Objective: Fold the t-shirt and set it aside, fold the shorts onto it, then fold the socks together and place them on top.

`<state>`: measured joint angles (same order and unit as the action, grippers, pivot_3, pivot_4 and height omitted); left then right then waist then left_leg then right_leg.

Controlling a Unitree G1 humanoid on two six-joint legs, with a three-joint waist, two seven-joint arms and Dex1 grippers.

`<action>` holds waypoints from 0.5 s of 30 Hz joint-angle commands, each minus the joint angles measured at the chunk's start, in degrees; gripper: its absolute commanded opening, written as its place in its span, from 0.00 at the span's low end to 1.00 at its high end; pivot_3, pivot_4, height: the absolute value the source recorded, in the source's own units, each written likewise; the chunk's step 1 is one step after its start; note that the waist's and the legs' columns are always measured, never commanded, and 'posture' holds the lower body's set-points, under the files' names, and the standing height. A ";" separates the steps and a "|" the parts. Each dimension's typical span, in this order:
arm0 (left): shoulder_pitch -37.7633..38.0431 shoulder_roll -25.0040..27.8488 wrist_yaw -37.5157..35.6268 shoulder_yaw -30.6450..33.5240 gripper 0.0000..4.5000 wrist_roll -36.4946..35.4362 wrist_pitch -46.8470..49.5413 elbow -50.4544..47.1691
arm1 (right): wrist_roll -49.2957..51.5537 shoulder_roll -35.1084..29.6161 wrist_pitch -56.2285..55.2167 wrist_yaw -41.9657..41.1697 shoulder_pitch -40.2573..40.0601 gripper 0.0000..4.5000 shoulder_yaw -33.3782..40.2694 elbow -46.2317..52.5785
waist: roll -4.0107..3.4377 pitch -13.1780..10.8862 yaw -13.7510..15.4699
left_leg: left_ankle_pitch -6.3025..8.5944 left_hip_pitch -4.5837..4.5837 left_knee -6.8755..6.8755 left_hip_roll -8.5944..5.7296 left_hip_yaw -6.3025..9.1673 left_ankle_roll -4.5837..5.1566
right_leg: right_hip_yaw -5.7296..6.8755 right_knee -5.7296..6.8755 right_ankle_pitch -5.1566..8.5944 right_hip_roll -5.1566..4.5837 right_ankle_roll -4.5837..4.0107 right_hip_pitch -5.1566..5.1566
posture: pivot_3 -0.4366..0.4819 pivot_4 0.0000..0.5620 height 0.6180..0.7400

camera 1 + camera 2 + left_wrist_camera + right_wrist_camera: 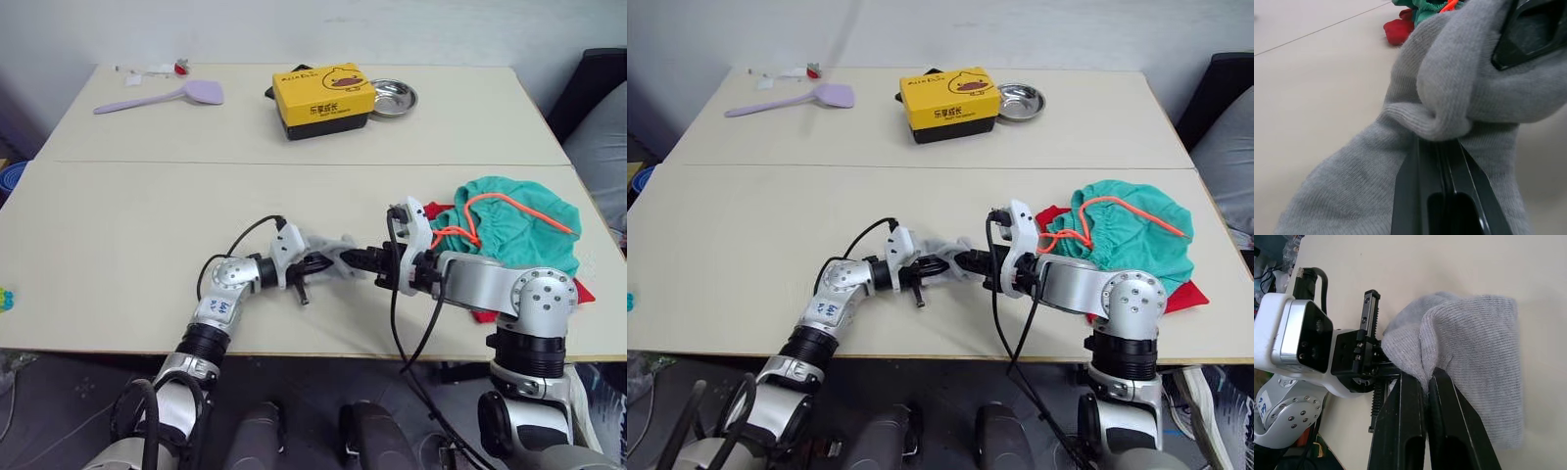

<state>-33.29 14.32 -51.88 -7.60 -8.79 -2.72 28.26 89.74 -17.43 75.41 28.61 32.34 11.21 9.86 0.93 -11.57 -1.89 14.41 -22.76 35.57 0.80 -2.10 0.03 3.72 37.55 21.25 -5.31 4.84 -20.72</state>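
The light grey socks [331,251] are bunched between my two grippers, just above the table near its front edge. My left gripper [318,264] is shut on them from the left; in the left wrist view its fingers [1442,161] press together under the knit [1464,83]. My right gripper [1426,377] is shut on a fold of the socks [1479,357] from the right. The teal shorts [514,220], orange drawstring showing, lie in a heap on the red t-shirt [485,315] at the table's right edge, behind my right arm.
At the back of the table [118,245] stand a yellow box [323,98] and a metal bowl [392,96]. A purple spatula [162,98] and small bits [162,69] lie at the back left. A seam crosses the table.
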 commanded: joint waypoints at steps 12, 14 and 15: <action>4.96 5.88 -0.91 3.57 0.00 -3.95 8.20 -7.57 | 4.50 -4.72 -5.99 2.06 0.95 0.01 -2.05 -2.26 | 0.01 0.00 0.40 | -0.04 -0.56 0.11 -0.01 -0.04 -0.05 | -0.04 0.06 0.00 -0.03 0.00 -0.52 | 0.48 0.27 1.00; 5.07 5.15 -0.43 3.01 0.00 -3.48 7.48 -6.37 | 6.31 -4.62 -6.94 3.25 1.68 0.01 -2.64 -2.34 | 0.01 0.00 0.41 | -0.04 -0.56 0.13 -0.01 -0.05 -0.04 | -0.04 0.07 0.00 -0.03 -0.01 -0.52 | 0.48 0.27 1.00; 5.14 4.93 -0.40 2.71 0.00 -3.20 7.05 -5.92 | 7.16 -4.48 -7.47 3.90 1.99 0.01 -3.06 -2.25 | 0.01 0.00 0.40 | -0.04 -0.55 0.14 -0.01 -0.05 -0.03 | -0.04 0.08 0.00 -0.03 0.00 -0.52 | 0.48 0.27 1.00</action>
<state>-28.69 19.80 -53.27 -4.50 -13.06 4.50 20.68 94.05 -21.75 69.29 31.90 32.84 8.69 6.39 0.93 -11.57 -1.49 14.38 -23.30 35.71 0.79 -2.15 0.00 3.67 37.65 21.25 -5.34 4.83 -21.24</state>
